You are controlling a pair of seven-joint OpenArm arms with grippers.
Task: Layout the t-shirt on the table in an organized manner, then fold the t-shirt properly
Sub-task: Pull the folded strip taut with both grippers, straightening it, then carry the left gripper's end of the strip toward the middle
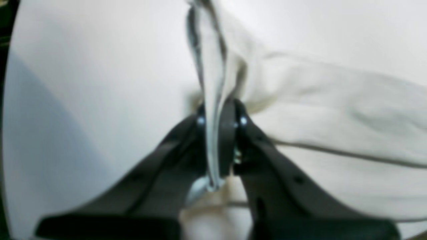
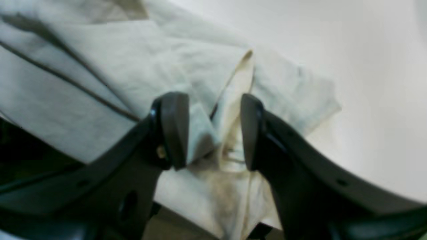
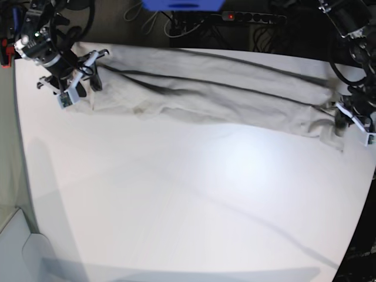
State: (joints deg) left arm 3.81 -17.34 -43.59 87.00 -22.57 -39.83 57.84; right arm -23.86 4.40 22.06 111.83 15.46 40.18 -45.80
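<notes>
stretching across the far side of the white desk [image 3: 194, 200], the t-shirt [image 3: 223, 88] lies as one long, creased band from the left of the base view to the right, with dark fold lines running along it. the left gripper [image 1: 218, 115] sits at the end on the base view's right, its black jaws pressed narrow on a thin ridge of the cloth that stands up between them; the rest of the fabric spreads away to the right in that wrist view, flat on the desk. the right gripper [image 2: 213, 130] is at the opposite end, near the desk's far corner. its jaws stand partly apart, with a bunched fold of the t-shirt between them; the cloth touches the inner face of one jaw, but whether it is truly gripped cannot be told. the left wrist view is blurred.
</notes>
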